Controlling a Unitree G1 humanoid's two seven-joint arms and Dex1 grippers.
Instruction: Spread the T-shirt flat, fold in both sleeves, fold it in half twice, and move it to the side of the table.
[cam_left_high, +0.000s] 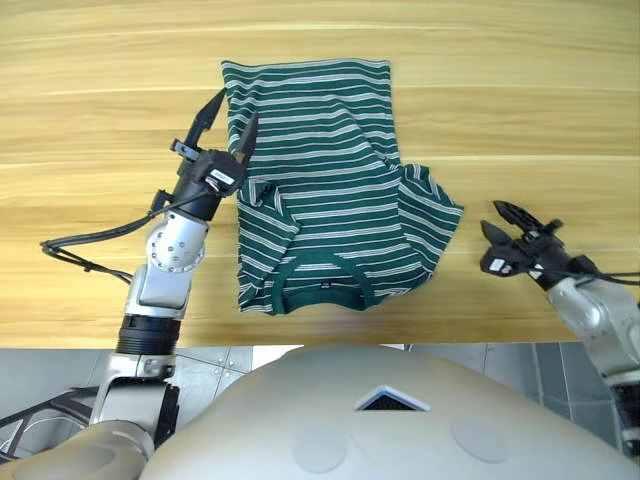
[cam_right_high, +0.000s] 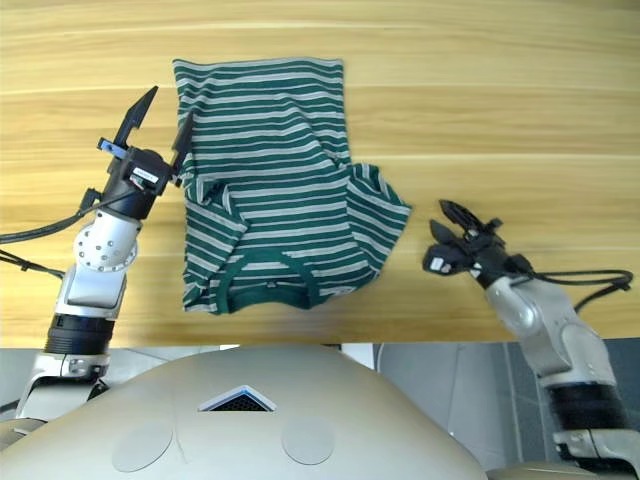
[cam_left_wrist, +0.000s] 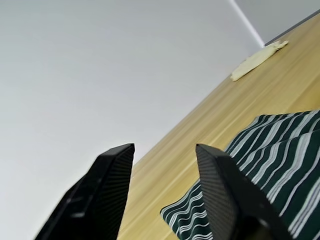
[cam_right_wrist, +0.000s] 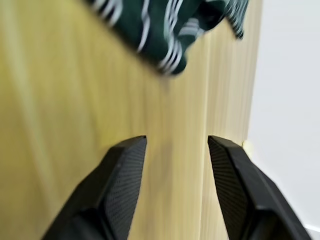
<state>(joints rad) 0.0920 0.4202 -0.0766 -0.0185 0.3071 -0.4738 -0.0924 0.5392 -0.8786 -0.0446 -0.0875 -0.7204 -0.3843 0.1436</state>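
Note:
A green T-shirt with white stripes (cam_left_high: 320, 185) lies on the wooden table (cam_left_high: 520, 110), collar toward the near edge, the left sleeve folded in over the body, the right sleeve still sticking out. My left gripper (cam_left_high: 230, 120) stands open just beside the shirt's left edge, fingers pointing away from me, nothing between them. In the left wrist view the striped cloth (cam_left_wrist: 265, 170) lies beyond the open fingertips (cam_left_wrist: 117, 165). My right gripper (cam_right_high: 455, 232) hovers open over bare wood a short way right of the shirt's outspread right sleeve (cam_right_high: 385, 205). The right wrist view has the shirt's edge (cam_right_wrist: 170, 30) ahead of its fingers (cam_right_wrist: 127, 170).
A pale yellowish object (cam_left_wrist: 257, 57) lies far off on the table near the wall. A black cable (cam_left_high: 90, 250) trails from the left arm. The table's near edge (cam_left_high: 480, 340) runs just below the shirt's collar. Bare wood stretches on both sides and beyond the shirt.

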